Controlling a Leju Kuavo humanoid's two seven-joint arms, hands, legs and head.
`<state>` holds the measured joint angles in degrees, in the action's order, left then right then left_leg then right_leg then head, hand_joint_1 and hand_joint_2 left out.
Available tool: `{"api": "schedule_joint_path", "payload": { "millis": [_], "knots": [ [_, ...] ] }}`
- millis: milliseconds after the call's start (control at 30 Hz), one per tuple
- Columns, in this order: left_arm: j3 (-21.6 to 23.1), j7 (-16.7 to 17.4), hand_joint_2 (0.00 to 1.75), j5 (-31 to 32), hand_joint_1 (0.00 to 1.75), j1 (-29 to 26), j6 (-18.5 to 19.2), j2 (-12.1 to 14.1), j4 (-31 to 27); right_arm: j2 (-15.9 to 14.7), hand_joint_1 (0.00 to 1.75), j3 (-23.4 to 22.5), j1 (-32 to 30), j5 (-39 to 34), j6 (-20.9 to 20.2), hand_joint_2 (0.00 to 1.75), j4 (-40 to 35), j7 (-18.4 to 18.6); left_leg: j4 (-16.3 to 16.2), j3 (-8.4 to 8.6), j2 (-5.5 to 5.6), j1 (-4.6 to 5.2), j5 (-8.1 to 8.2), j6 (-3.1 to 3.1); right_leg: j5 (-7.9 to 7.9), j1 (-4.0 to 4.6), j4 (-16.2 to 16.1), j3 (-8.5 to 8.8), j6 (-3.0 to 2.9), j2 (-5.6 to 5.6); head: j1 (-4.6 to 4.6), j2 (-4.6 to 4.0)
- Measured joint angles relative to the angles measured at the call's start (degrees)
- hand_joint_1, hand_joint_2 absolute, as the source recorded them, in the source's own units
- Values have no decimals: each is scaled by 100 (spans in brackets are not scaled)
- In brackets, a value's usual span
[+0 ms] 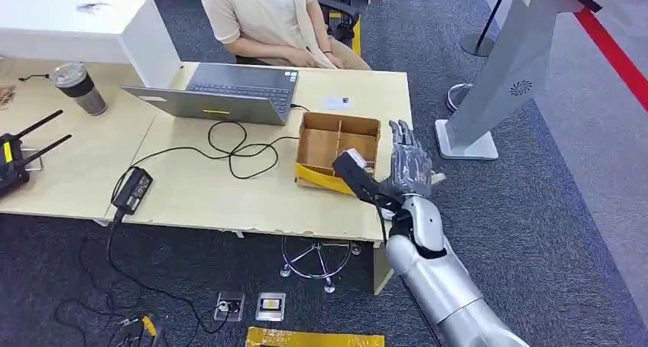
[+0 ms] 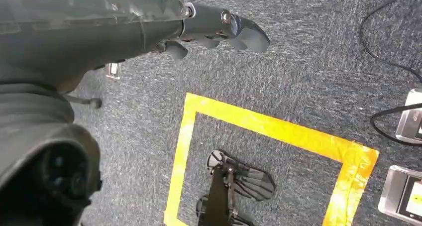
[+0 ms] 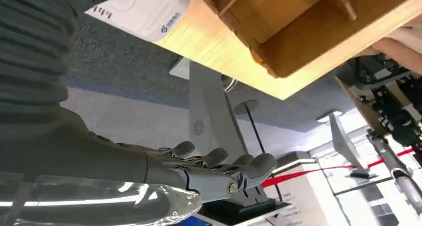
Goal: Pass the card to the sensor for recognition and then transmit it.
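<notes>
A small white card (image 1: 337, 102) lies flat on the light wood table (image 1: 229, 194), behind the cardboard box (image 1: 338, 150) and near the seated person. My right hand (image 1: 406, 163) is raised at the table's right edge, just right of the box, fingers stretched out and holding nothing. In the right wrist view the same hand (image 3: 219, 173) hangs in the air with its fingers extended, and a white sensor device (image 3: 144, 7) sits at the table's edge beside the box (image 3: 298, 22). My left hand (image 2: 219, 29) hangs over the carpet, fingers loosely extended and empty.
A person (image 1: 267, 18) sits behind the open laptop (image 1: 229, 95). Cables and a power brick (image 1: 131, 190) cross the table; a tumbler (image 1: 79, 87) and a router (image 1: 15, 160) stand at the left. A white kiosk stand (image 1: 512, 72) rises to the right. Yellow tape (image 2: 268, 126) marks the floor.
</notes>
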<state>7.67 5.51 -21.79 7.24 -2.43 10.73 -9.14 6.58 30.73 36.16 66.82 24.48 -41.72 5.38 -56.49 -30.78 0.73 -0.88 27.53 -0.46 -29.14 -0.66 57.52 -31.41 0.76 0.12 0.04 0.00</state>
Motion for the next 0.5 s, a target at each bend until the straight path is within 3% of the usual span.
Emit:
{"api": "schedule_joint_path", "payload": {
  "millis": [267, 500],
  "knots": [
    [24, 2, 0, -7, 0, 0, 9, 13, 0, 234, 0, 98, 147, 184, 42, 175, 522, 18, 0, -1, 0, 0, 0, 0, 0, 0, 0, -1, 0, 1, -2, 0],
    [65, 2, 0, -24, 0, -4, 13, 20, 0, 380, 0, 137, 250, 90, -68, 175, 880, -201, 0, -1, 1, 0, 0, 0, 0, 0, 0, -1, 0, 0, 0, 0]
  ]
}}
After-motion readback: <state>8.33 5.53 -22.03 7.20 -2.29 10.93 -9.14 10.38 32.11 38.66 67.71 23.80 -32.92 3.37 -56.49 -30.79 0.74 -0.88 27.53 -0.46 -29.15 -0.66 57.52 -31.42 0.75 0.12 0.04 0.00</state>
